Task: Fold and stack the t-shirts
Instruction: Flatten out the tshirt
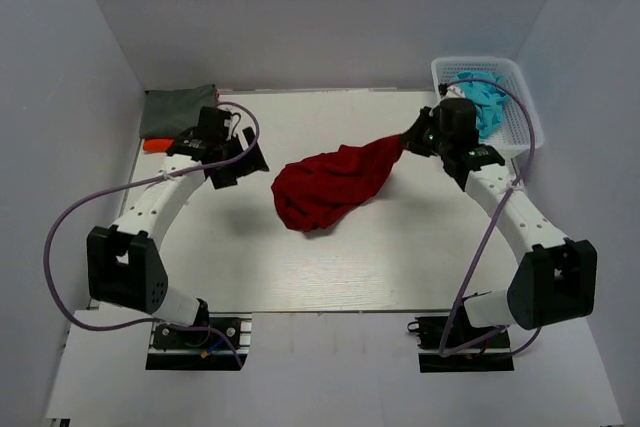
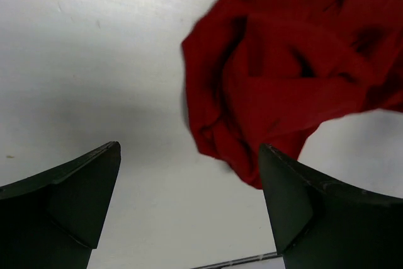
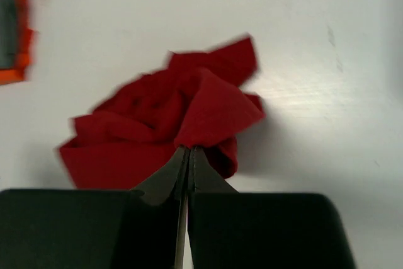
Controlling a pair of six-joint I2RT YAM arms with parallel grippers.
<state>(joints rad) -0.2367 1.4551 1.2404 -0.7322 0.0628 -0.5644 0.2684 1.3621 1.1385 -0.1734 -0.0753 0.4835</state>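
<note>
A dark red t-shirt (image 1: 330, 184) lies bunched in the middle of the white table (image 1: 250, 267), one end lifted toward the right. My right gripper (image 1: 408, 139) is shut on that raised end; in the right wrist view the red t-shirt (image 3: 157, 124) hangs from the closed gripper (image 3: 189, 150). My left gripper (image 1: 247, 159) stands open to the left of the shirt, apart from it. In the left wrist view the gripper (image 2: 189, 149) holds nothing, and the red t-shirt (image 2: 283, 74) lies beyond it. A grey-green t-shirt (image 1: 175, 110) rests folded on an orange t-shirt (image 1: 155, 144) at the back left. Turquoise t-shirts (image 1: 483, 97) fill the basket.
A white lattice basket (image 1: 527, 112) stands at the back right corner, beside my right arm. Grey walls close in the table at the back and both sides. The folded stack (image 3: 14, 29) shows at the far left of the right wrist view.
</note>
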